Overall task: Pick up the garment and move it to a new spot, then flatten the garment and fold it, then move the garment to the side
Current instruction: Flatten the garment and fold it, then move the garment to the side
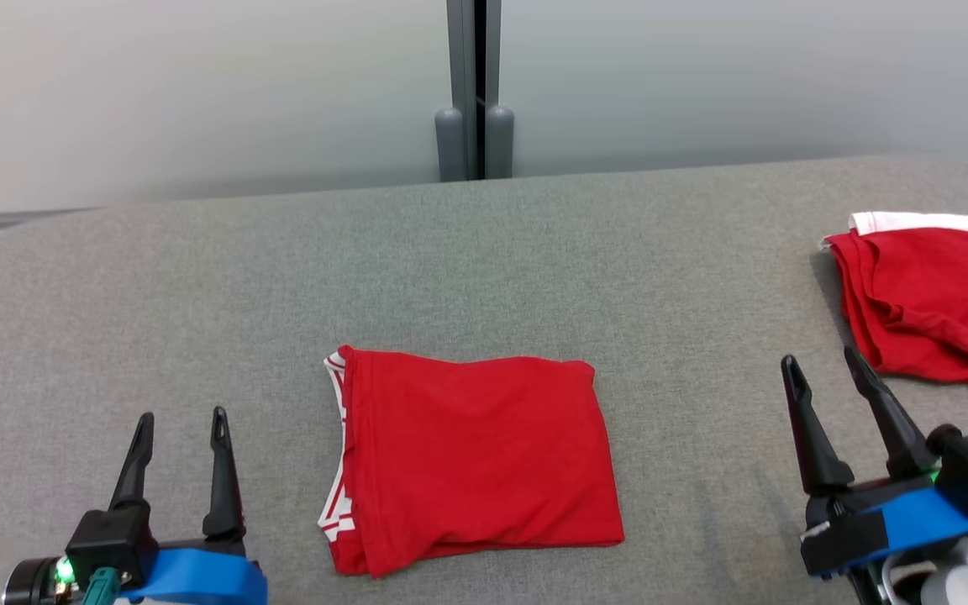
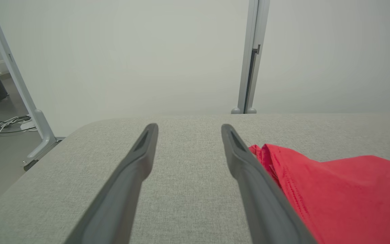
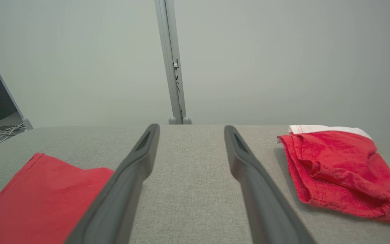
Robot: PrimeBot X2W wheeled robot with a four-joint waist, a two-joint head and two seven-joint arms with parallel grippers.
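The left gripper (image 1: 182, 415) and right gripper (image 1: 820, 356) stand spread, empty. The folded garment (image 1: 476, 462) lies centre on the table (image 1: 534, 252), between them; second garment (image 1: 921, 294) at far right. Likely step: move it aside. Pinch all layers at both sides, lift level

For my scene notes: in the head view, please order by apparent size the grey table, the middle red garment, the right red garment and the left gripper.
1. grey table
2. middle red garment
3. right red garment, cut by the frame edge and farther away, so true size unsure
4. left gripper
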